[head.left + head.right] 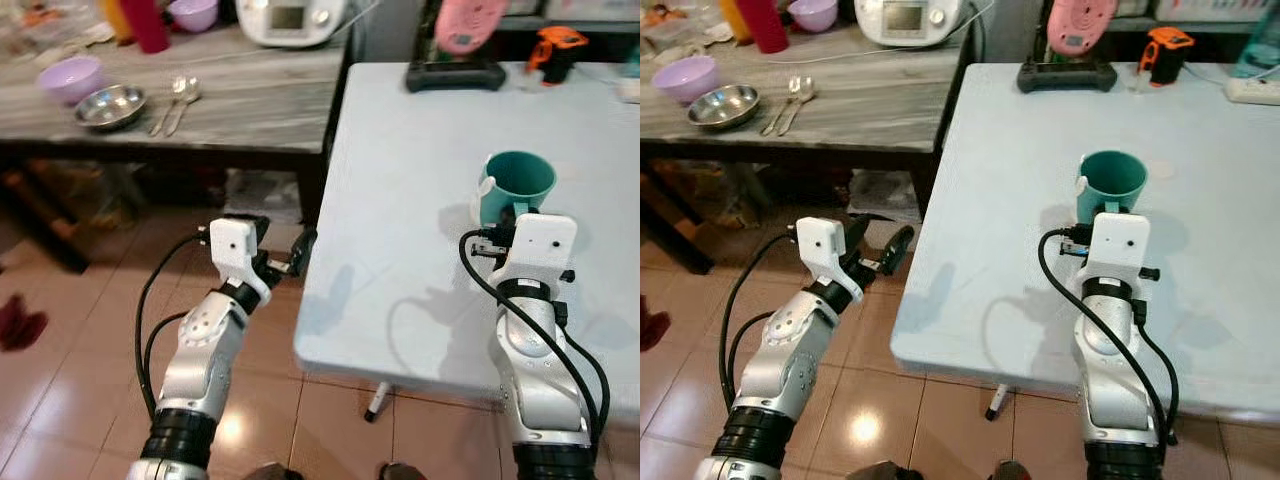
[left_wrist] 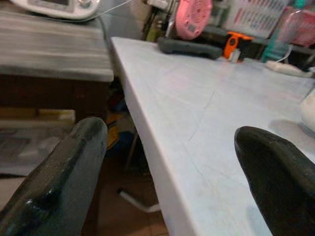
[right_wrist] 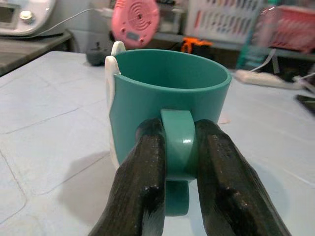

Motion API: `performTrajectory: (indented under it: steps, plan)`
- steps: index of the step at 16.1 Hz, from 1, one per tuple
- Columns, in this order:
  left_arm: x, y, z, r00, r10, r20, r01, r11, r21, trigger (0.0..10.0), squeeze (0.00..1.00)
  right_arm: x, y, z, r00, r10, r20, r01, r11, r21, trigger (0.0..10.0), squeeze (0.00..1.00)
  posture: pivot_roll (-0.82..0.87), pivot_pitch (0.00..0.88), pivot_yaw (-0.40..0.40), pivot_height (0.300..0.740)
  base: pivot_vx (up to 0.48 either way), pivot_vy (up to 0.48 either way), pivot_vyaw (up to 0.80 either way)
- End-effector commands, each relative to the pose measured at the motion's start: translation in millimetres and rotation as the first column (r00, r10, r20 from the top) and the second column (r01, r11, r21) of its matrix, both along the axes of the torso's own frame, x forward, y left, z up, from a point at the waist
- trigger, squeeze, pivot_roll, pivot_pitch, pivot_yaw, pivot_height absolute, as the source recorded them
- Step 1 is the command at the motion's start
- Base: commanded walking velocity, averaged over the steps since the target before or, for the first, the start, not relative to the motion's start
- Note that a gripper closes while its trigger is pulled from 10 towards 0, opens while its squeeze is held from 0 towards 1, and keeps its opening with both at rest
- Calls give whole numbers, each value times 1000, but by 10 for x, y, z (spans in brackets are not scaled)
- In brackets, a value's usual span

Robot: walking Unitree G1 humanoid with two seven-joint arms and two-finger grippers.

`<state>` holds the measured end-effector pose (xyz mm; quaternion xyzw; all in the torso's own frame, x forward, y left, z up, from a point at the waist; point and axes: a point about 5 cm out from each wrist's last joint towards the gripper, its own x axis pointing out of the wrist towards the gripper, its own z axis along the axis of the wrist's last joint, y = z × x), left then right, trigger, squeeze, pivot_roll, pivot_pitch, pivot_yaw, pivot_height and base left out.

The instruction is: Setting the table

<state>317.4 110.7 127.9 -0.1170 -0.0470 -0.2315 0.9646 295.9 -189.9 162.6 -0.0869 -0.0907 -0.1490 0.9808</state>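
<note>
The right gripper [image 3: 179, 147] pinches the handle of the teal plastic mug [image 1: 517, 185]; it seems light, stiff, perhaps slippery.

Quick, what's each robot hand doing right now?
Left gripper: open, empty, beside the white table edge.
Right gripper: shut on the teal mug handle, mug held above the table.

You're looking down on a pale table [image 1: 420, 150] over glossy brown floor tiles [image 1: 80, 330]. Along the table's left edge stands a grey wood-grain counter [image 1: 250, 100]. Light glints off the tiles near your feet.
</note>
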Motion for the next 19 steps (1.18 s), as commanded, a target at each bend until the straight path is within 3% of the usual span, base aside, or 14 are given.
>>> performTrajectory:
  steps: [1,12,16,19]
  plan:
    - [4,88,-34,999,32,-11,-32,999,10,10000,0,-15,35,41,1000,8,19,-8,1000,1,10000,0,-274,109,100,740,0,405,-775]
    - [16,29,-48,1000,30,-5,-30,1000,10,10000,0,17,88,32,1000,21,17,-21,1000,0,10000,0,-266,100,97,740,0,459,-750]
    - [26,-15,-40,999,40,2,-40,999,4,10000,0,14,99,62,999,30,32,-30,999,-27,10000,0,-267,98,98,740,0,480,0]
    - [45,-3,-33,998,60,-2,-60,998,-3,10000,0,8,106,65,999,33,38,-32,999,-35,10000,0,-267,100,100,740,0,480,681]
